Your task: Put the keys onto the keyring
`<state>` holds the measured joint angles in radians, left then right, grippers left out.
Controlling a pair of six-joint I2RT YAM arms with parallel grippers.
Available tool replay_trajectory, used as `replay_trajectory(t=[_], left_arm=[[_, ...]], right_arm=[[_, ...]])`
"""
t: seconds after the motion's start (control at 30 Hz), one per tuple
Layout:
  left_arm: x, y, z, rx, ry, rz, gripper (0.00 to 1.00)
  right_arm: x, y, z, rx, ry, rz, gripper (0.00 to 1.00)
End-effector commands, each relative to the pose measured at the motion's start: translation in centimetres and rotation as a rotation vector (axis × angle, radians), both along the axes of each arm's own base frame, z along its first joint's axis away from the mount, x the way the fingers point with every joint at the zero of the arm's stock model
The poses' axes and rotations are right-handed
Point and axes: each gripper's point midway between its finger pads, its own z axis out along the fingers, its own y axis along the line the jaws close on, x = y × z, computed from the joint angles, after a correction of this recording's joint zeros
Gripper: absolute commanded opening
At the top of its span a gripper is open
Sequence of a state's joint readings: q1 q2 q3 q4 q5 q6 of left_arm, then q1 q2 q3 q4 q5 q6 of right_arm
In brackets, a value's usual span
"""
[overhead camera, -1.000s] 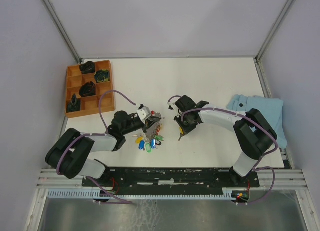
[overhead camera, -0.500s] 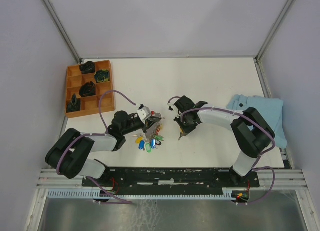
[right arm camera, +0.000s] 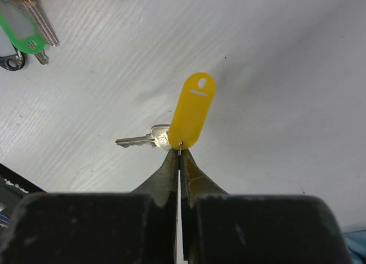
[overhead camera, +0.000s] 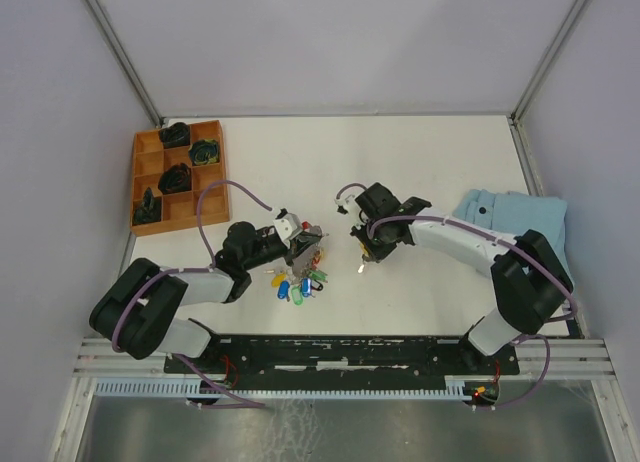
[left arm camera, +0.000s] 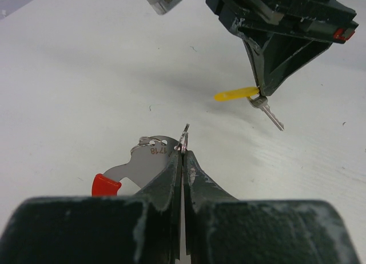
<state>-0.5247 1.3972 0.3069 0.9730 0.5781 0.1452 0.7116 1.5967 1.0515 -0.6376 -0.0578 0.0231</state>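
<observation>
From above, we see the left gripper (overhead camera: pixel 300 245) pinching the keyring (overhead camera: pixel 310 238) left of centre, loose keys (overhead camera: pixel 297 286) just nearer. Left wrist: jaws pressed onto its wire ring. Right wrist: the right gripper (right arm camera: pixel 180 153) pinches the yellow-tagged key (right arm camera: pixel 193 110).

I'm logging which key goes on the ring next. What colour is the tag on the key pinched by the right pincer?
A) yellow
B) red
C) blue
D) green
A: in the right wrist view the right pincer is shut at the lower end of the yellow-tagged key, while the green-tagged key lies apart from it, unheld.
</observation>
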Motion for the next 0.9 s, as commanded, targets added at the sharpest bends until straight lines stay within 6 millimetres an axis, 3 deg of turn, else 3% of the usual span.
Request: replay_trajectory(t=[0.0, 0.3, 0.63, 0.87], left_arm=[[0.2, -0.2, 2.1, -0.043, -0.052, -0.004, 0.03], [0.3, -0.1, 2.1, -0.039, -0.051, -0.002, 0.03], [0.3, -0.1, 2.1, -0.037, -0.051, -0.001, 0.03], [0.2, -0.1, 2.0, -0.036, -0.048, -0.001, 0.03]], right_arm=[[0.8, 0.8, 2.0, 0.023, -0.04, 0.045, 0.02], [0.2, 1.2, -2.4, -0.001, 0.074, -0.068, 0.02], [0.3, 0.9, -3.3, -0.024, 0.082, -0.083, 0.15], [0.3, 0.8, -2.9, -0.021, 0.068, -0.082, 0.17]])
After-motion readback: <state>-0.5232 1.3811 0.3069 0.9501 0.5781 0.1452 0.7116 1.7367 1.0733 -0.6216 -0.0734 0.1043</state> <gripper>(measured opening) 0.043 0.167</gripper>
